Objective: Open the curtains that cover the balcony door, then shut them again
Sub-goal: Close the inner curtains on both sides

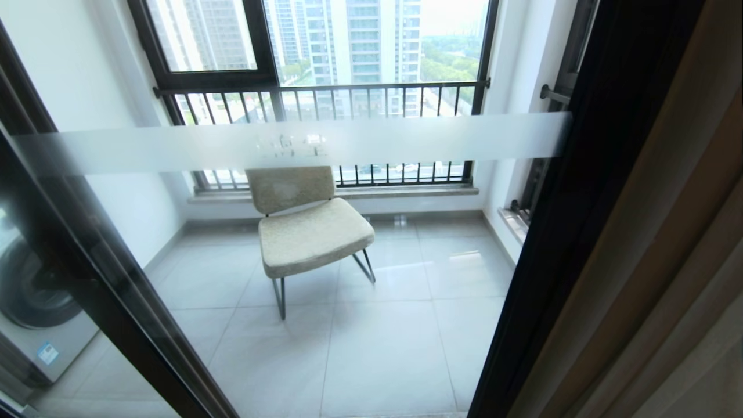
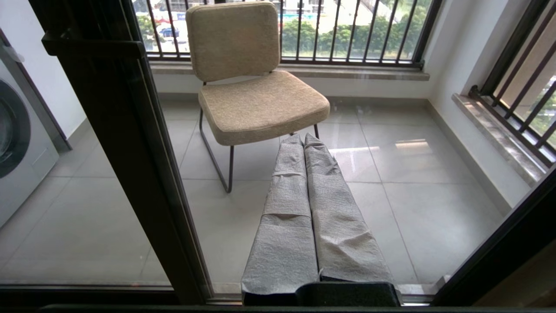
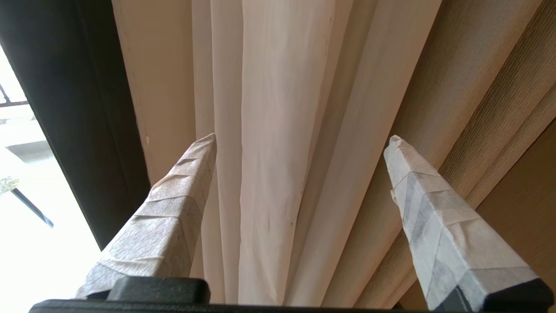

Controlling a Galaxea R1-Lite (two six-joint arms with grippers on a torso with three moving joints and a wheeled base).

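The curtains (image 1: 667, 261) hang bunched at the right edge of the head view, beside the black frame of the balcony door (image 1: 580, 203). The door's glass carries a frosted stripe (image 1: 325, 145) and is uncovered. Neither arm shows in the head view. In the right wrist view, my right gripper (image 3: 302, 138) is open, its two wrapped fingers wide apart. Folds of the sheer white layer (image 3: 269, 130) lie between them, and the beige woven layer (image 3: 478, 87) is by the far finger. My left gripper (image 2: 303, 137) is shut on nothing, pointing at the glass low down.
Behind the glass a beige chair (image 1: 307, 226) stands on the tiled balcony floor. A washing machine (image 1: 35, 307) is at the left, behind another black door post (image 2: 117, 130). A black-framed window with railing bars (image 1: 325, 98) closes the far side.
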